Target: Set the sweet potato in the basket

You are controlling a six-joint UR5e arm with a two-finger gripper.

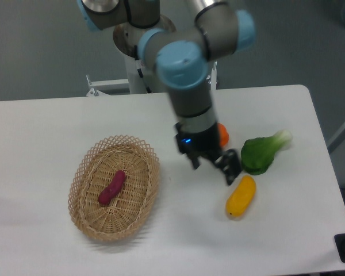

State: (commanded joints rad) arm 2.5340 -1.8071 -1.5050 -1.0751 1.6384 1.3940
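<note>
The sweet potato, a small dark magenta piece, lies inside the oval wicker basket on the left part of the table. My gripper hangs to the right of the basket, above the table, with its two black fingers spread apart and nothing between them. It is well clear of the basket and close to the yellow vegetable.
A yellow oblong vegetable lies right of the gripper. A green leafy vegetable lies beyond it. An orange round fruit sits partly behind the arm. The table's right edge is near these items.
</note>
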